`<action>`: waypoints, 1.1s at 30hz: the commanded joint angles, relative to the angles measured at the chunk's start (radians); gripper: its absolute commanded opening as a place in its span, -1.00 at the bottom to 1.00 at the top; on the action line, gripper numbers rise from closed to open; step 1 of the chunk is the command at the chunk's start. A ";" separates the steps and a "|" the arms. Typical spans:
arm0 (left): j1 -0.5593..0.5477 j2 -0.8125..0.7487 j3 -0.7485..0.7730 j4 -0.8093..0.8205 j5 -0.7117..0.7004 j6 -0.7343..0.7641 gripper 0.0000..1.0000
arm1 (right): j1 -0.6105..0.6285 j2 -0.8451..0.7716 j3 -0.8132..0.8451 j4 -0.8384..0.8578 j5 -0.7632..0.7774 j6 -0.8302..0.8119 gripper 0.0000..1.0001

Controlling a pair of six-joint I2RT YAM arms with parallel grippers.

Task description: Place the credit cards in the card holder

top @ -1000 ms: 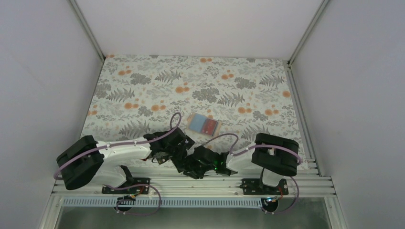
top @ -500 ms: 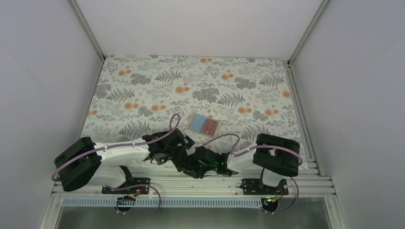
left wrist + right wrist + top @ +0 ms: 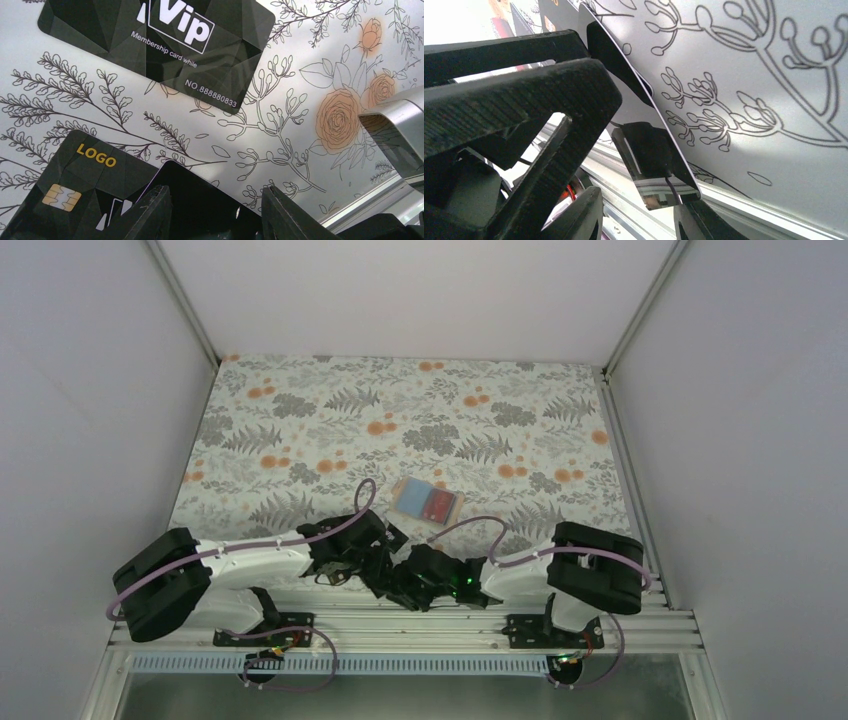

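Near edge of table (image 3: pixel 300 410) | left gripper (image 3: pixel 215 197) grasps plain black card (image 3: pixel 195 182) | right gripper (image 3: pixel 636 220) jaws: I can't tell | card holder (image 3: pixel 410 495) has red card (image 3: pixel 438 505) pocketed, I judge | Vip card (image 3: pixel 150 40), LOGO card (image 3: pixel 85 175) left to do

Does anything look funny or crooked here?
Yes. One black card is tipped up on its edge off the cloth near the table's front, instead of lying flat like the VIP card.
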 commanded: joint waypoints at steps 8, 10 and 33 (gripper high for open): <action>-0.010 0.001 -0.012 -0.036 0.047 -0.003 -0.08 | -0.014 -0.042 0.017 -0.012 0.090 -0.020 -0.35; -0.010 0.002 -0.010 -0.037 0.047 -0.001 -0.08 | -0.017 -0.046 0.015 -0.010 0.092 -0.020 -0.37; -0.011 0.038 0.018 -0.035 0.051 0.008 -0.08 | -0.073 -0.089 -0.013 -0.056 0.122 -0.038 -0.76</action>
